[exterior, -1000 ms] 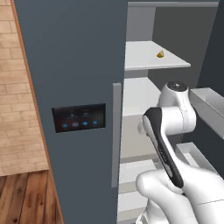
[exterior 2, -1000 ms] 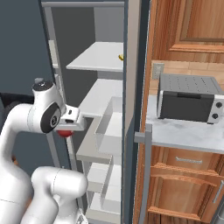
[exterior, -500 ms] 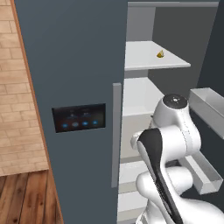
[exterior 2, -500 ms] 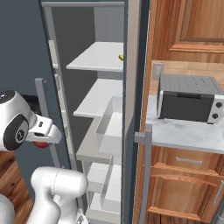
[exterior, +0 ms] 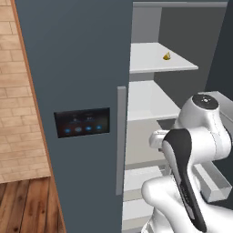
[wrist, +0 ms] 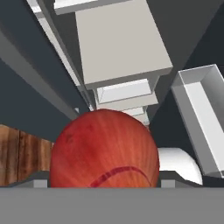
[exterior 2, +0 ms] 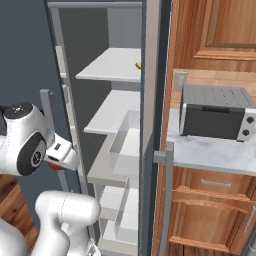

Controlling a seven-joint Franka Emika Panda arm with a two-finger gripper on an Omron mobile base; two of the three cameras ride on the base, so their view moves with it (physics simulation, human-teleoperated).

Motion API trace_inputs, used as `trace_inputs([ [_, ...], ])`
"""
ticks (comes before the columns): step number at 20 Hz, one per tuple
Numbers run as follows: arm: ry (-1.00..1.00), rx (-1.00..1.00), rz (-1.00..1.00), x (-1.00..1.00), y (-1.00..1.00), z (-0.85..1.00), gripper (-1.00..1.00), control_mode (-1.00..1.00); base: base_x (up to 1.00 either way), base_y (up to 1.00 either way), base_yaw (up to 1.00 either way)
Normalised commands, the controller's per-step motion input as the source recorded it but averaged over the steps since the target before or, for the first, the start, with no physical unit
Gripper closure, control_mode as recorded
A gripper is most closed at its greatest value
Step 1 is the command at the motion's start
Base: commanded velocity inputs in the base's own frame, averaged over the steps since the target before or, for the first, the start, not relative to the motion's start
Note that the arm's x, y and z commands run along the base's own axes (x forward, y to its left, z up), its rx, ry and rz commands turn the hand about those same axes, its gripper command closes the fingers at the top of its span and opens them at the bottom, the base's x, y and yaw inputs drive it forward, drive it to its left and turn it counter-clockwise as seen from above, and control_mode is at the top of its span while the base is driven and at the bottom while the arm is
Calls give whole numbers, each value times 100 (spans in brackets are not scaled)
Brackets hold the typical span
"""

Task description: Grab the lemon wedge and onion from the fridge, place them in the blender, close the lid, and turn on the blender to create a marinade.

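Observation:
My gripper point(wrist: 104, 178) is shut on the onion point(wrist: 105, 148), a round dark-red ball wedged between the two fingers. From the right base, the gripper point(exterior 2: 59, 159) hangs left of the open fridge point(exterior 2: 95, 55), with a sliver of the onion point(exterior 2: 52, 165) showing under the hand. The lemon wedge point(exterior: 167, 56) lies small and yellow on the upper pale shelf, and is seen again from the other side as the lemon wedge point(exterior 2: 138, 65). The fridge point(exterior: 73, 63) has its left door shut. The blender and its lid are out of view.
The shut door carries a black panel point(exterior: 82, 123) and a bar handle point(exterior: 121, 141). A grey door bin point(exterior 2: 122, 145) juts out by the open door. A toaster oven point(exterior 2: 215, 112) sits on the counter point(exterior 2: 210, 155) at right, with wooden cabinets around it.
The arm has drawn back out of the fridge shelves and turned left with the onion still in its grip. The lemon wedge has not moved.

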Motion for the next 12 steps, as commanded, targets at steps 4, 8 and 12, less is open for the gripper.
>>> trace_inputs([
  [4, -1, 10, -7, 0, -35, 0, 100, -100, 0, 0, 0],
  [8, -4, 7, -3, 0, -24, 0, 100, -100, 0, 0, 0],
  [12, -7, 6, 0, -2, -15, 0, 100, -100, 0, 0, 0],
])
